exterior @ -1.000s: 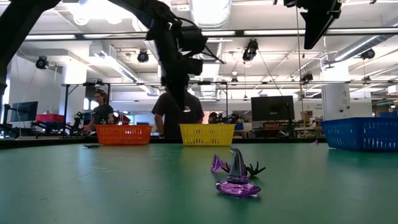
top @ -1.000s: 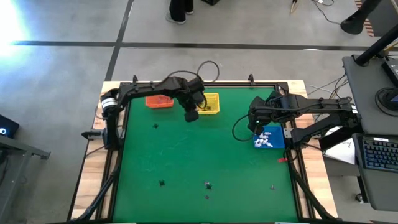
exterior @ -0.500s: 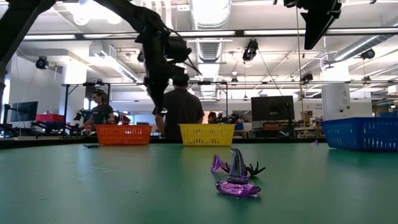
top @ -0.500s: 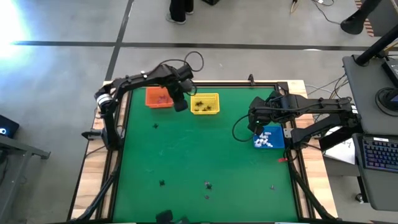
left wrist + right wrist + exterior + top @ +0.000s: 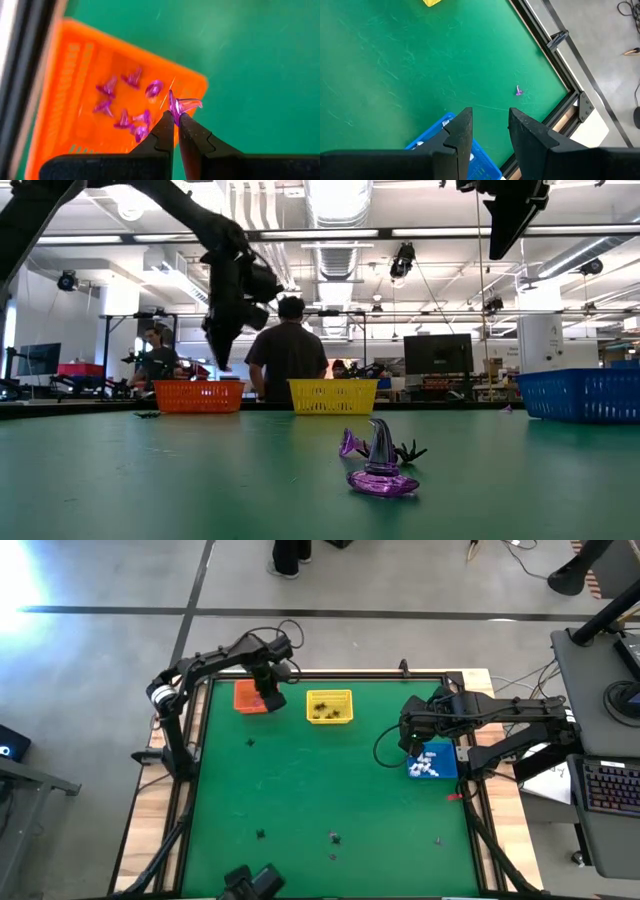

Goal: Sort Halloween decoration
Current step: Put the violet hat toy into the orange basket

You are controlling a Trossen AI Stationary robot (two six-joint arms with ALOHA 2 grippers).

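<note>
Pinched on a purple trinket [image 5: 181,105], the left gripper [image 5: 175,121] hangs above the orange basket [image 5: 75,60]; the right gripper [image 5: 490,125] waits, spread, over the blue basket [image 5: 432,135].

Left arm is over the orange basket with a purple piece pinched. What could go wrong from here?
1. The left gripper holds the purple trinket by its very tip, near the orange basket edge; released there, it might land on the mat.
2. The right gripper waits open above the blue basket; no conflict seems likely.
</note>
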